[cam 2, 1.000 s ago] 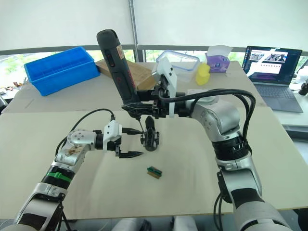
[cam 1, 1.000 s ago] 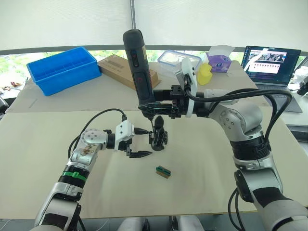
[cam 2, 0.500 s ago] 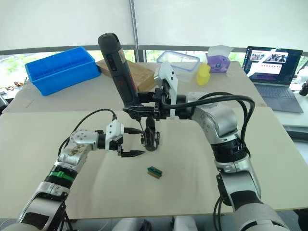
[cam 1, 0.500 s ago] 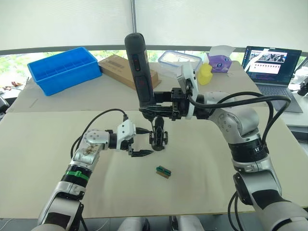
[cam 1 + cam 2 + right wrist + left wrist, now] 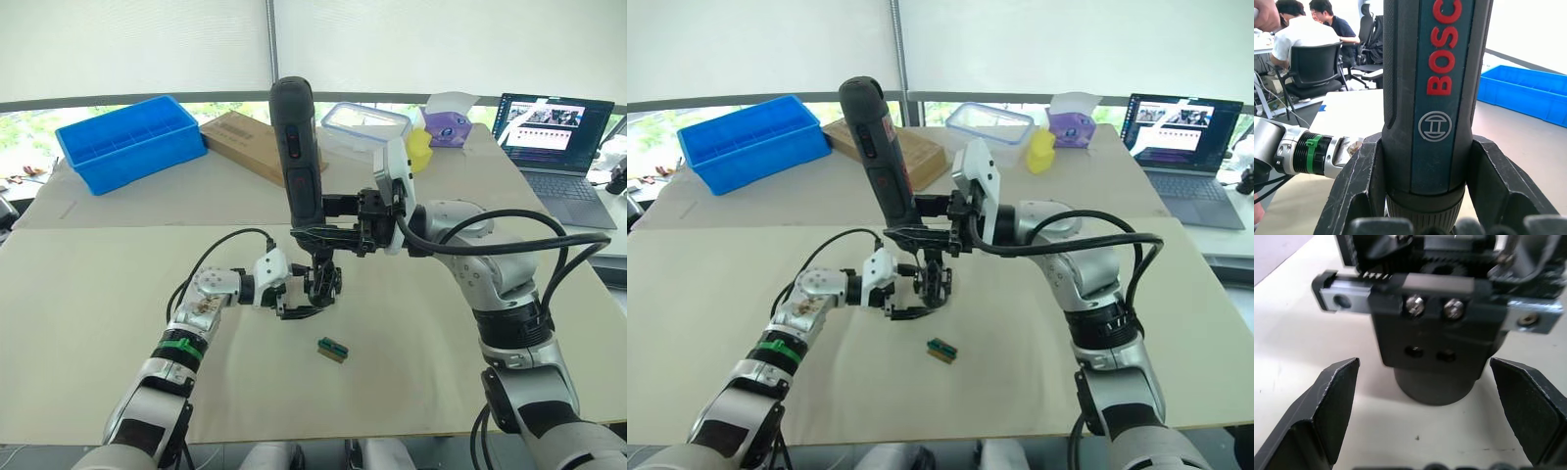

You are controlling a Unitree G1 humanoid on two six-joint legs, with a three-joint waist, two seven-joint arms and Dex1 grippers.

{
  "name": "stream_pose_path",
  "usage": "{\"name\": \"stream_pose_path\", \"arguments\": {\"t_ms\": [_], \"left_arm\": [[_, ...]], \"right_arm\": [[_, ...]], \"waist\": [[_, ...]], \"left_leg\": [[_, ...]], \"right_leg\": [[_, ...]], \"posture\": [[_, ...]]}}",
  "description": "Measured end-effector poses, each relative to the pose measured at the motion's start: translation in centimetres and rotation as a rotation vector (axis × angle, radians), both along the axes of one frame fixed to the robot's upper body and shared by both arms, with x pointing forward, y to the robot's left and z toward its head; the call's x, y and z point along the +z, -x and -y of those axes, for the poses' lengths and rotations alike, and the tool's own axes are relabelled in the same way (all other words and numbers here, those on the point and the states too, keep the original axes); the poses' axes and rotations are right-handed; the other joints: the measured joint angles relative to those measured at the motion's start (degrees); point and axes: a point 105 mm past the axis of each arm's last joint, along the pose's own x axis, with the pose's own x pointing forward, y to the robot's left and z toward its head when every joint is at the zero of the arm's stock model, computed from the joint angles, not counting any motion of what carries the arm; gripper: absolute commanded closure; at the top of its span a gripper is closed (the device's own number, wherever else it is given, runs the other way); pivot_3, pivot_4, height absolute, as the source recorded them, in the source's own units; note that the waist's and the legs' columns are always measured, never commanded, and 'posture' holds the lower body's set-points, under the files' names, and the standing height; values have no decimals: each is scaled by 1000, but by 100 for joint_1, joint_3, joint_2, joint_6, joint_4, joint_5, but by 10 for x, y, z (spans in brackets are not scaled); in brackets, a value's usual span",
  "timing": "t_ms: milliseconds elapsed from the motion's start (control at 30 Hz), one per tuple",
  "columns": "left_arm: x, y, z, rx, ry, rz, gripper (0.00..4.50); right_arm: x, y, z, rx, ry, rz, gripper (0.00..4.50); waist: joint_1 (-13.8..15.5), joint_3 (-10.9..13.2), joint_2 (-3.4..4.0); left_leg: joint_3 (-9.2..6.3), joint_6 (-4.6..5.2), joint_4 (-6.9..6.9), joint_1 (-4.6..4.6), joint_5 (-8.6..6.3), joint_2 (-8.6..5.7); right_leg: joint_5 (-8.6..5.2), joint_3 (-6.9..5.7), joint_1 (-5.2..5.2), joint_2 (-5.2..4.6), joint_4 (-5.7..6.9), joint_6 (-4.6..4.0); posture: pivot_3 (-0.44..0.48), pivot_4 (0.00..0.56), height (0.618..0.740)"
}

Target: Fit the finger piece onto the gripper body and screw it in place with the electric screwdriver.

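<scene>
Left wrist view has my left hand (image 5: 1437, 431) spread wide, its two black fingers (image 5: 1327, 406) on either side of the gripper body (image 5: 1432, 340) without touching it; the body's round base stands on the desk (image 5: 1293, 328), with a toothed rail and two silver screws across its upper part. From my head camera, that left hand (image 5: 297, 304) sits low on the desk just left of the gripper body (image 5: 323, 279), near the middle of the beige surface. My right hand (image 5: 328, 217) is pinched around the lower end of the electric screwdriver (image 5: 299, 162), which stands almost upright, its thick dark handle leaning slightly to the left and its tip pointing down right above the gripper body. In the right wrist view, my fingers (image 5: 1359, 191) press against both sides of the screwdriver's barrel, which bears red lettering. A small green-and-brown block (image 5: 332, 349) lies on the desk nearer to me than the gripper body, apart from it. I cannot make out the finger piece as a separate part. Farther away, a blue bin (image 5: 127, 140) sits at the far left, a cardboard box (image 5: 245, 142) beside it, then a clear lidded container (image 5: 364, 119), a yellow object (image 5: 419, 152) and a purple box (image 5: 448, 127), with an open laptop (image 5: 554, 132) at the far right.
</scene>
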Motion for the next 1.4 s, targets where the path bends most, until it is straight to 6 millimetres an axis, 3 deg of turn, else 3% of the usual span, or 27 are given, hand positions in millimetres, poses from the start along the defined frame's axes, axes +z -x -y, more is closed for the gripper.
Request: {"name": "stream_pose_path", "arguments": {"t_ms": [67, 167, 200, 1000, 1400], "left_arm": [[0, -1, 3, -10, 5, 5, 827], [-3, -2, 10, -18, 23, -24, 2179], [-3, -2, 10, -18, 23, -27, 2226], [-6, -2, 14, -31, 21, -20, 2225], [-8, -3, 14, -27, 15, -31, 2225]], "right_arm": [[0, 0, 0, -3, 0, 2, 2581], [0, -1, 1, -17, -1, 5, 2581], [0, -1, 2, -22, -2, 5, 2581], [-5, 4, 16, 21, 64, 24, 2581], [-10, -3, 7, 99, 108, 25, 2581]], "waist": [[9, 0, 0], [25, 0, -1], [31, 0, -1], [91, -14, -16], [86, -53, -32]], "left_leg": [[1, 0, 0, 0, 0, 0], [1, 0, 3, 0, 0, 0], [1, 0, 4, 0, 0, 0], [0, 2, 3, 7, -1, 1], [-3, 2, 3, 10, -1, 2]], "right_leg": [[0, 0, 0, 0, -1, 0], [0, 1, 1, 0, -2, 0], [0, 1, 1, -1, -3, 0], [0, 3, 11, -1, -7, 0], [0, 3, 13, -1, -7, 0]], "posture": [[0, 150, 740], [0, 150, 740], [0, 150, 740], [0, 150, 740], [0, 150, 740]]}}
